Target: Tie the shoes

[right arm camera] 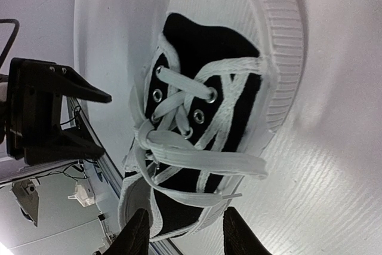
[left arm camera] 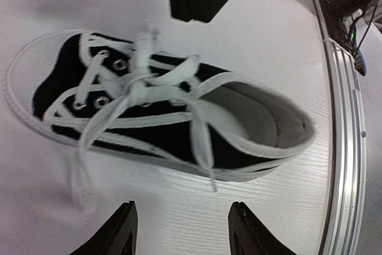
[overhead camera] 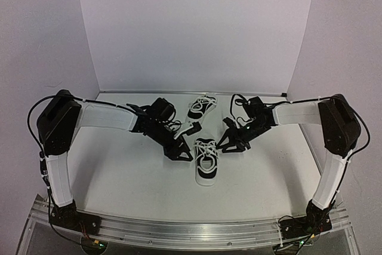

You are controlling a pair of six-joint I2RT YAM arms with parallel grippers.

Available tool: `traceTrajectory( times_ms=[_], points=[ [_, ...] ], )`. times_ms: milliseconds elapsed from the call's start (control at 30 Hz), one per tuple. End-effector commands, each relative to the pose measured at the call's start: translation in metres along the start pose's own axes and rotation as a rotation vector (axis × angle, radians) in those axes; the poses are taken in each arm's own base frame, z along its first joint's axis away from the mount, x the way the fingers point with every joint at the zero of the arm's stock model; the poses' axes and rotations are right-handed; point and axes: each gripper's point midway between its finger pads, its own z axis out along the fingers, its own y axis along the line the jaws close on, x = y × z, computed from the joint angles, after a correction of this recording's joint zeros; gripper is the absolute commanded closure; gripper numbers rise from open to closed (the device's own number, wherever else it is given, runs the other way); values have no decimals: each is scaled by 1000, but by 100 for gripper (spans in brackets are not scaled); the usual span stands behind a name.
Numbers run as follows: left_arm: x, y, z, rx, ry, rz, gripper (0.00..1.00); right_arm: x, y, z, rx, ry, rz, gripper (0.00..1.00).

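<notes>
Beside the left end effector (overhead camera: pixel 188 152) lies the near shoe (overhead camera: pixel 206 162).

The top view looks down from above and behind both arm bases, wide and distant, across the white wood-grain table (overhead camera: pixel 119 177). Each wrist camera looks closely past its own fingertips, one on the left pincer (left arm camera: pixel 186 234) and one on the right pincer (right arm camera: pixel 186 237). All three views share the black canvas sneaker with white laces (overhead camera: pixel 207 160) lying between the pincers. Each wrist view also catches the opposite pincer beyond it.
</notes>
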Motion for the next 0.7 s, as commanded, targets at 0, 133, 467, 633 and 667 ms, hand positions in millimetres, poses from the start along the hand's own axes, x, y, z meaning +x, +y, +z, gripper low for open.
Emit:
traceTrajectory(
  times_ms=[0, 133, 467, 633, 667],
  points=[
    [-28, -30, -3, 40, -29, 56, 45, -1, 26, 0, -17, -7, -68, 61],
    [-34, -22, 3, 11, -41, 22, 45, -6, 27, 3, -7, -11, -66, 61],
    [-30, -15, 16, 13, -1, 1, 49, -7, 20, 9, 24, -12, -53, 62],
    [-20, -16, 25, 30, 46, -13, 52, -8, 20, 13, 33, -9, -50, 62],
    [-18, -14, 26, 28, 51, -15, 55, -8, 20, 14, 34, -7, -50, 62]
  ],
)
